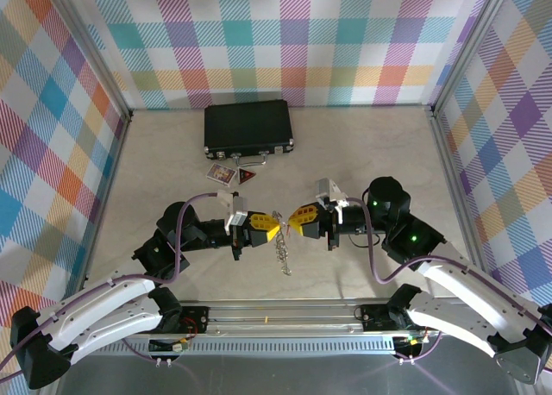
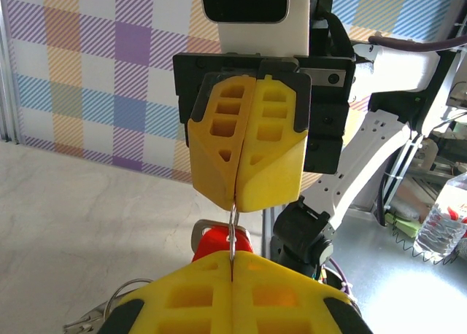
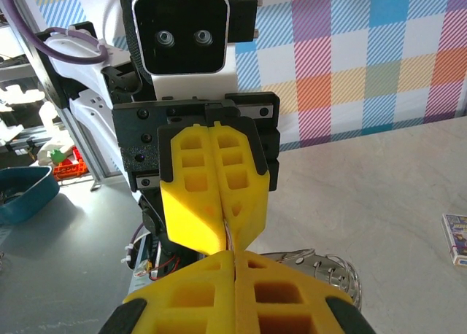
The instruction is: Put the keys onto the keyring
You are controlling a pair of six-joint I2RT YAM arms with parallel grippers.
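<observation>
My left gripper (image 1: 277,229) and right gripper (image 1: 292,222) meet tip to tip above the middle of the table. Both are shut on the same thin metal ring (image 2: 233,232) of the keyring, whose silvery pieces (image 1: 281,253) dangle below them. In the left wrist view my left gripper (image 2: 232,259) pinches the ring from below and the right gripper (image 2: 236,203) from above. The keys' red tag (image 2: 217,243) with its silver metal sits just behind the ring; I cannot tell whether it is threaded on. In the right wrist view, metal rings and pieces (image 3: 332,270) hang beside my right gripper (image 3: 235,254).
A black case (image 1: 248,128) lies at the back of the table. In front of it lie a small card (image 1: 222,172) and a red triangular card (image 1: 247,177). Checked walls close in the left, back and right sides.
</observation>
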